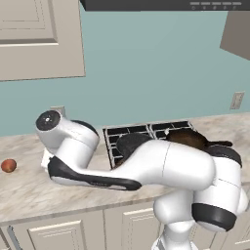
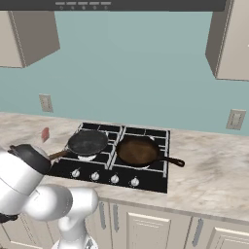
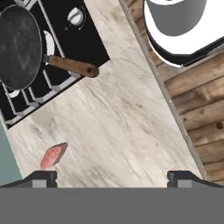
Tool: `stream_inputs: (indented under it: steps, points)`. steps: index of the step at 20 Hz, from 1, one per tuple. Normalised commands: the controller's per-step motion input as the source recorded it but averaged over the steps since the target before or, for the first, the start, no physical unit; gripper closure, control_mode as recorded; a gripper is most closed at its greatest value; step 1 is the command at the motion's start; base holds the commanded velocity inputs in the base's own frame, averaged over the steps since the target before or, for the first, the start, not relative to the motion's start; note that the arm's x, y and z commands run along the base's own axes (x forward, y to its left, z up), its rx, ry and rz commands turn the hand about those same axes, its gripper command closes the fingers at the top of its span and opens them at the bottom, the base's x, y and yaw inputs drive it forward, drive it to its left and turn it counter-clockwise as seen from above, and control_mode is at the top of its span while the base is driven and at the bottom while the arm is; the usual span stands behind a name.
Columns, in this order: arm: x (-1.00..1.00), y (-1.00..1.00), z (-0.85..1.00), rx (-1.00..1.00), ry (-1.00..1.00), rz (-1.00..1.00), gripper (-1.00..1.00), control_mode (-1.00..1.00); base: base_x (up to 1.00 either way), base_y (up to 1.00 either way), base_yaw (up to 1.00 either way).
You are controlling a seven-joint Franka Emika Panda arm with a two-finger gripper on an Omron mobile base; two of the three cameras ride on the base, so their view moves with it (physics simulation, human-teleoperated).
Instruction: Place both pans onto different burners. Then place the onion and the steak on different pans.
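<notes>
Left base view: arm [image 1: 161, 168] folded low across the front of the counter [image 1: 24, 193], hiding most of the cooktop [image 1: 132, 131]; reddish-brown pan [image 1: 188, 139] pokes out behind the elbow on the cooktop's right side, dark pan [image 1: 131, 142] partly visible beside it. Onion [image 1: 8, 165] sits alone on the counter far left, well apart from the cooktop. Right base view: both pans on the cooktop [image 2: 116, 160], each on its own burner; black pan [image 2: 87, 142] on the left w/ wooden handle [image 2: 57, 155] pointing toward the front-left, reddish-brown pan [image 2: 138, 151] on the right, dark handle pointing right. Both pans empty. Steak [image 2: 45, 134] on the counter [image 2: 204, 175] left of the cooktop, near but not touching it. Hand view: camera looks down on the counter [image 3: 122, 127]; gripper [image 3: 112, 179] w/ fingertips [image 3: 41, 178] spread wide at the bottom edge, nothing between them. Steak [image 3: 54, 155] stands on its edge on the marble just above the one fingertip, no contact. Black pan [image 3: 19, 46] on the grate at upper left, its wooden handle [image 3: 72, 66] overhanging the counter. One knob [image 3: 75, 16] visible nr the top.
</notes>
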Motion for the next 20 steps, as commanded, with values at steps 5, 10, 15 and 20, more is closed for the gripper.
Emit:
stream_inputs:
  steps: [5, 10, 15, 20]
  points:
    - [0.00, 0.01, 0.00, -0.09, -0.14, -0.10, -1.00, -1.00, 0.00, 0.00, 0.00]
    - [0.00, 0.04, 0.00, -0.07, -0.11, -0.12, -1.00, -1.00, 0.00, 0.00, 0.00]
    - [0.00, 0.13, 0.00, -0.01, -0.11, -0.12, -1.00, -1.00, 0.00, 0.00, 0.00]
    - [0.07, -0.01, -0.01, 0.02, -0.02, -0.14, -1.00, -1.00, 0.00, 0.00, 0.00]
